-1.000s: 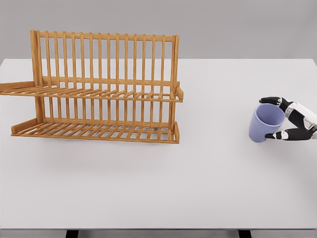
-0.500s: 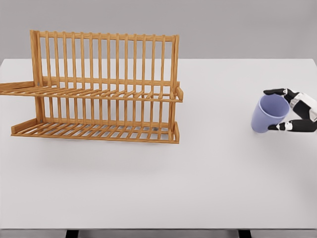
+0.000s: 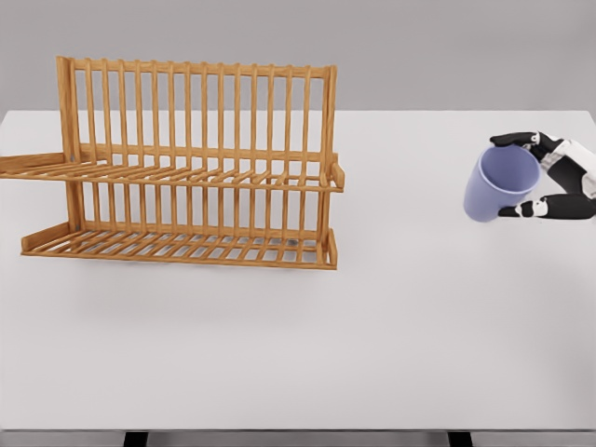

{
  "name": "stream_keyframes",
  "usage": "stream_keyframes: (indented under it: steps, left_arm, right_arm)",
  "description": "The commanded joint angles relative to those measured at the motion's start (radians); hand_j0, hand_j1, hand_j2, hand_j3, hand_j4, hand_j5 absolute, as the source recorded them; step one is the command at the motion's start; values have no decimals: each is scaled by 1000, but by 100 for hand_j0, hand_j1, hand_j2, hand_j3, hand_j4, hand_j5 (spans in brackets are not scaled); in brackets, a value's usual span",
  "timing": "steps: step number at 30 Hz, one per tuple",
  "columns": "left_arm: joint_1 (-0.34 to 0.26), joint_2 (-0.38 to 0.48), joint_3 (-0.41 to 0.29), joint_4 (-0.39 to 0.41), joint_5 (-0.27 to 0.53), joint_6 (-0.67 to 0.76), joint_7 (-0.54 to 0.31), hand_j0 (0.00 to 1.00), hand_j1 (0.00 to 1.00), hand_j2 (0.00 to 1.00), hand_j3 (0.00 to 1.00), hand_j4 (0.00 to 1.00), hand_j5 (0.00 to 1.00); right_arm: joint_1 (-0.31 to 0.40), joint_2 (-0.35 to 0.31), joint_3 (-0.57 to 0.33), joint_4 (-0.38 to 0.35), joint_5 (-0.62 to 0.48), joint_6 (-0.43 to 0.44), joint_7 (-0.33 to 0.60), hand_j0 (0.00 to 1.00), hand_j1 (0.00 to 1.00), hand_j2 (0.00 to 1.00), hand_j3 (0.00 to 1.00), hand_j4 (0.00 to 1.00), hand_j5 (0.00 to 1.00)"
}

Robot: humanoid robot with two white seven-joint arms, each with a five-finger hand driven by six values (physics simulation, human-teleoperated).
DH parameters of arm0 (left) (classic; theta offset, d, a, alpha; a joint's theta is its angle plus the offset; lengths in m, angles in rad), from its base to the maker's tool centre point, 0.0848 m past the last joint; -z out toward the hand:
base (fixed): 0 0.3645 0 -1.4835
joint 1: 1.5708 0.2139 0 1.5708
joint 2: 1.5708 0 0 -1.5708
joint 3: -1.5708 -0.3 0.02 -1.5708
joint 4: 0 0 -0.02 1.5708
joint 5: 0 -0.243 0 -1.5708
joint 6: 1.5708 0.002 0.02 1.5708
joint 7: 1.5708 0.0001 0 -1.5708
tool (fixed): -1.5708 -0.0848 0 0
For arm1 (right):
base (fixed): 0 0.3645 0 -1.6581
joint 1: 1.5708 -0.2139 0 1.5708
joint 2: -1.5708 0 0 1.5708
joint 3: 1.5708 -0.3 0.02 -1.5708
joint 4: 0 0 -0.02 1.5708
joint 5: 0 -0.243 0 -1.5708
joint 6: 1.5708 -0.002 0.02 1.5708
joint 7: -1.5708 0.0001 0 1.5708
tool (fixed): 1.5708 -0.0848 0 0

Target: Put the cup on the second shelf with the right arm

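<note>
Open white table [image 3: 419, 307] lies between the right robot hand [image 3: 545, 177], clasped round the lilac cup [image 3: 498, 184] at the far right, and the wooden rack [image 3: 191, 168] at left; nothing stands on that stretch. Rack's right end post and low end rails bound both shelves on the near side (upper shelf [image 3: 200, 175] carries nothing). Tall back slats wall off the rear; the front of each shelf is open.
</note>
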State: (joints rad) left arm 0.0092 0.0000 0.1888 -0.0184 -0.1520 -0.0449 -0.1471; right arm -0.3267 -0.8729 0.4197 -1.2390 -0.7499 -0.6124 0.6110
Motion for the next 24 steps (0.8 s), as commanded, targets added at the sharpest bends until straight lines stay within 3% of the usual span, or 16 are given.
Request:
stream_keyframes:
  steps: [1, 7, 12, 24]
  left_arm:
    - [0, 0, 0, 0, 0, -1, 0, 100, 100, 100, 100, 100, 100]
    - [0, 0, 0, 0, 0, 0, 0, 100, 100, 100, 100, 100, 100]
    - [0, 0, 0, 0, 0, 0, 0, 100, 100, 100, 100, 100, 100]
    - [0, 0, 0, 0, 0, -1, 0, 100, 100, 100, 100, 100, 100]
  right_arm:
    - [-2, 2, -1, -13, -8, 2, 0, 72, 72, 72, 72, 72, 72]
    - [-20, 5, 1, -14, -8, 2, 0, 72, 72, 72, 72, 72, 72]
    - [-37, 8, 1, -57, -6, 2, 0, 71, 71, 71, 71, 71, 71]
    - [-101, 89, 1, -63, 37, 2, 0, 70, 70, 70, 70, 70, 70]
